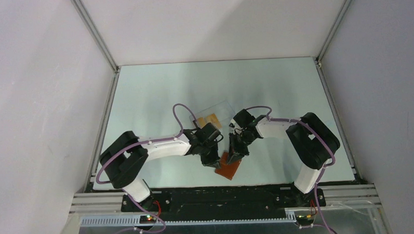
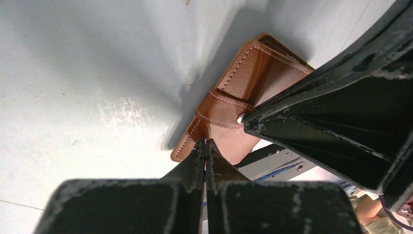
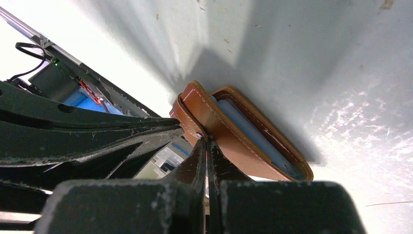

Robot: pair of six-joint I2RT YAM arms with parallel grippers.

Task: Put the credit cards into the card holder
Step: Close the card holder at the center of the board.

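The card holder [image 1: 228, 168], a brown leather wallet with a snap tab, lies folded near the table's front edge. Its cover [image 2: 253, 73] shows in the left wrist view. In the right wrist view the card holder [image 3: 243, 141] gapes slightly, showing a grey-blue inner pocket. My left gripper [image 1: 213, 160] [image 2: 205, 142] is shut, tips resting on the cover below the tab. My right gripper [image 1: 236, 153] [image 3: 206, 141] is shut too, tips against the tab by the snap. Nothing sits between either pair of fingers. Orange credit cards [image 1: 209, 120] lie behind the grippers.
A clear plastic box [image 1: 217, 110] sits just behind the two grippers, with the cards at its near end. The table's front edge and metal rail [image 1: 223, 192] run close in front of the wallet. Side rails border the table left and right.
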